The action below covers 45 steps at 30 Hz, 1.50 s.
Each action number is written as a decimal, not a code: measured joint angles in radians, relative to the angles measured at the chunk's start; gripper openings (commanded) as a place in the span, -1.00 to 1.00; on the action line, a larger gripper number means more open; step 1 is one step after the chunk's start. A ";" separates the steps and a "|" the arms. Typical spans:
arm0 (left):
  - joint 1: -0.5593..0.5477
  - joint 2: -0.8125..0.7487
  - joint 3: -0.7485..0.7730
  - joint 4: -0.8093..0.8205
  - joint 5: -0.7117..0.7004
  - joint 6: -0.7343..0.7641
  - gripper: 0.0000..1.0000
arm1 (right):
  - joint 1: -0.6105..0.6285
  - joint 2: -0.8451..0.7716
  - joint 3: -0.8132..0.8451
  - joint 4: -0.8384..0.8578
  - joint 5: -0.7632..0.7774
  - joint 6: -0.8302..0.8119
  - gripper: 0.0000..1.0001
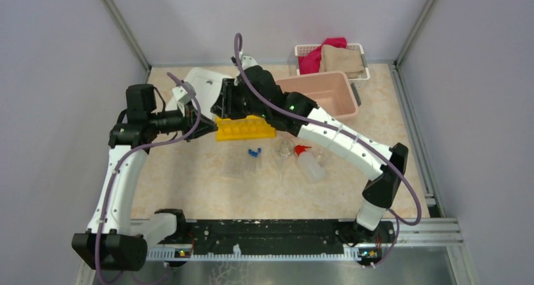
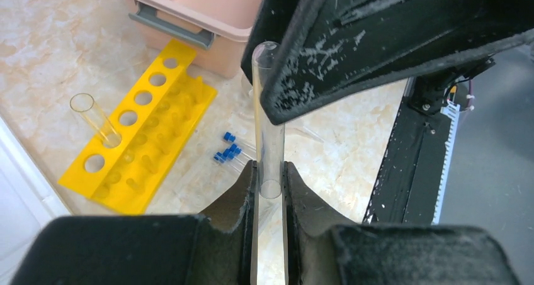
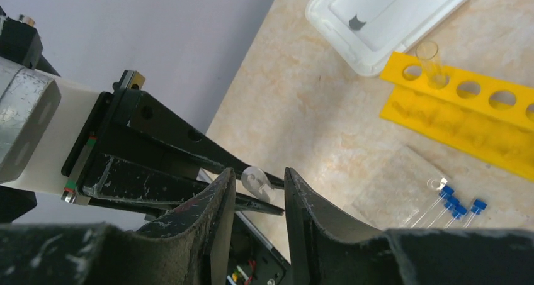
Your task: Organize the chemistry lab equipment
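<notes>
My left gripper (image 2: 269,168) is shut on a large clear tube (image 2: 269,134) and holds it above the table, left of the yellow tube rack (image 1: 245,128). My right gripper (image 3: 258,175) is open, with its fingers either side of the tube's far end (image 3: 257,182); I see no contact. A second large clear tube (image 2: 94,118) stands in the second hole from one end of the yellow rack (image 2: 142,128). Small blue-capped tubes (image 1: 254,152) lie by the clear rack (image 1: 242,165). The clear flask (image 1: 284,150) and the white squeeze bottle (image 1: 311,165) with red nozzle lie right of them.
The pink tub (image 1: 321,93) stands behind the yellow rack, and its white lid (image 1: 201,83) lies at the back left. The white basket (image 1: 330,58) of red and tan cloths is at the back right. Both arms meet over the rack's left end.
</notes>
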 measured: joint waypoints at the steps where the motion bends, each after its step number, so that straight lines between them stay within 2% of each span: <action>1: -0.001 0.002 0.000 -0.010 -0.006 0.016 -0.86 | 0.000 0.003 0.003 -0.016 -0.012 0.000 -0.33; 7: -0.003 0.003 -0.008 -0.054 -0.028 0.079 -0.87 | -0.003 0.040 0.039 -0.076 -0.058 0.000 -0.38; 13: -0.005 0.003 -0.012 -0.075 -0.037 0.101 -0.88 | -0.004 0.059 0.050 -0.094 -0.083 -0.003 -0.57; 23: -0.010 0.003 -0.015 -0.079 -0.040 0.116 -0.92 | -0.013 0.068 0.063 -0.117 -0.108 -0.009 -0.57; 25: -0.010 0.003 -0.016 -0.080 -0.040 0.115 -0.89 | -0.016 0.070 0.064 -0.117 -0.114 -0.011 -0.70; 26: -0.010 0.003 -0.016 -0.080 -0.040 0.115 -0.79 | -0.017 0.072 0.069 -0.121 -0.117 -0.012 -0.80; 27: -0.010 0.003 -0.016 -0.080 -0.040 0.115 -0.44 | -0.018 0.074 0.074 -0.126 -0.118 -0.016 -0.90; 28: -0.010 0.003 -0.016 -0.080 -0.041 0.114 0.12 | -0.018 0.076 0.076 -0.130 -0.117 -0.021 -0.97; 29: -0.010 0.003 -0.016 -0.083 -0.042 0.113 0.60 | -0.018 0.077 0.076 -0.132 -0.117 -0.026 -1.00; 30: -0.011 0.003 -0.016 -0.083 -0.041 0.121 0.92 | -0.018 0.077 0.076 -0.133 -0.117 -0.029 -1.00; 32: -0.015 0.003 -0.016 -0.088 -0.042 0.114 0.98 | -0.018 0.077 0.076 -0.135 -0.112 -0.038 -1.00; 39: -0.019 0.032 -0.015 -0.091 -0.090 0.063 0.98 | -0.032 0.071 0.057 -0.158 0.006 -0.111 -1.00; 45: -0.013 0.089 -0.015 -0.045 -0.239 -0.064 0.98 | -0.080 0.000 -0.125 -0.134 0.138 -0.181 -1.00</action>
